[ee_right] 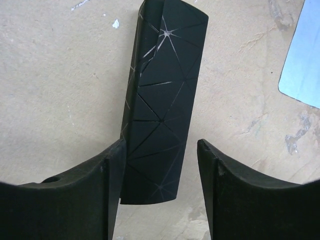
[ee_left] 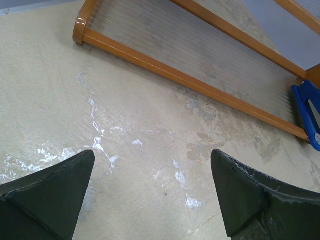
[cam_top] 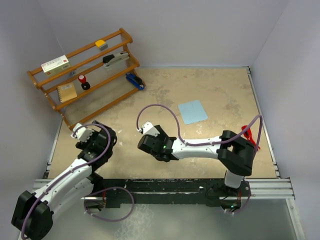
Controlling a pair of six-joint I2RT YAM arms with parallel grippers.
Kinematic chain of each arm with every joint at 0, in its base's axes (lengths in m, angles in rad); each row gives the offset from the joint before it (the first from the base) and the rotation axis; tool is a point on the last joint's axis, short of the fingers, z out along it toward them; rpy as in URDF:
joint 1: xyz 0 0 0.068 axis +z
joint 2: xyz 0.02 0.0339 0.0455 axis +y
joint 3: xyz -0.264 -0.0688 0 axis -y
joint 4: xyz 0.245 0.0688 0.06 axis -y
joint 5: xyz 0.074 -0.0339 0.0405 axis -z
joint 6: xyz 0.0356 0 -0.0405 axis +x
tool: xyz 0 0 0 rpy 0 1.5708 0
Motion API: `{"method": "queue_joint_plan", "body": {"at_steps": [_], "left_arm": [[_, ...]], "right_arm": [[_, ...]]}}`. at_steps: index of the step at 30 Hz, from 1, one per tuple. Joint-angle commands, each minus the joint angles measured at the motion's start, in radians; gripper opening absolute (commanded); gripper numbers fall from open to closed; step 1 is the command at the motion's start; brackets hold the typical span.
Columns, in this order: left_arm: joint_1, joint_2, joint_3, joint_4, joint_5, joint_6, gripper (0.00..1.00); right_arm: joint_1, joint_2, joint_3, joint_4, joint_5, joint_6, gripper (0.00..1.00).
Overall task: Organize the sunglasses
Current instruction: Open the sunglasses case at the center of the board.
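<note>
the sunglasses (cam_top: 245, 131), seemingly light and fragile, lie at 3 o'clock on the desk (cam_top: 225, 85), best pinched gently across the frame; left jaws gape empty, right jaws loosely straddle the black case (ee_right: 165, 90).

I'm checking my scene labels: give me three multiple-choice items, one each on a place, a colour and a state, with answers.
1. Where do the red sunglasses lie? A in a bowl; B near the table's right edge; C at its front left corner.
2. What colour is the cloth? A pale blue; B green; C yellow.
3. How is the right gripper? A shut on the cloth; B open astride the black case; C shut on nothing.
Answers: B, their red frame shows at that edge; A, plain from above; B, a gap separates one finger from the case.
</note>
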State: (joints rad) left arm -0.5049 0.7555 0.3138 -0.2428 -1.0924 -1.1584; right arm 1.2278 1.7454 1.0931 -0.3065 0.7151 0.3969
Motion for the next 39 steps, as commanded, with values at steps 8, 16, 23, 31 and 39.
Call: {"method": "queue_joint_plan", "body": {"at_steps": [8,16,23,31,39], "left_arm": [[0.005,-0.003,-0.015,0.038,-0.008,0.017,0.97],[0.005,-0.008,-0.018,0.038,-0.005,0.017,0.97],[0.005,-0.009,-0.013,0.04,0.001,0.018,0.97],[0.005,-0.006,-0.009,0.037,0.01,0.023,0.97],[0.005,-0.006,-0.006,0.034,0.017,0.02,0.97]], "right_arm": [[0.011,0.026,0.045,-0.053,0.045,0.001,0.53],[0.014,0.023,0.048,-0.068,0.067,0.015,0.34],[0.014,-0.007,0.039,-0.085,0.082,0.027,0.26],[0.013,-0.034,0.026,-0.096,0.121,0.031,0.23],[-0.015,-0.052,0.021,-0.118,0.163,0.038,0.25]]}}
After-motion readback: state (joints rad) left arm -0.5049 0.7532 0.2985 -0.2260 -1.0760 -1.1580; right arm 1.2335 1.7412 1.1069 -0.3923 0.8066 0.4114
